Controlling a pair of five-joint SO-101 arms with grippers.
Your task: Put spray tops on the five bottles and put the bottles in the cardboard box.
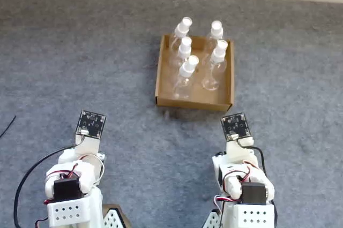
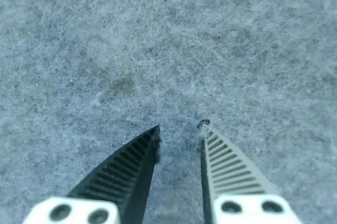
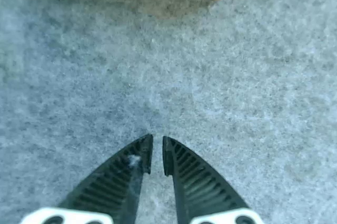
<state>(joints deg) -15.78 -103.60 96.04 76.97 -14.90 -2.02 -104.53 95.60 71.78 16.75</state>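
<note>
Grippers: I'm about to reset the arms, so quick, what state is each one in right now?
Left gripper: slightly open, holding nothing.
Right gripper: shut, holding nothing.

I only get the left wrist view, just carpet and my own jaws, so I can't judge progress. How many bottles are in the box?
Observer: All five bottles stand inside the cardboard box.
Operator: Do they have their tops on?
Observer: Yes, each carries a white spray top.
Operator: Is anything held on the other side?
Observer: No. The right arm has empty jaws over the carpet, near a corner of the box.
</note>
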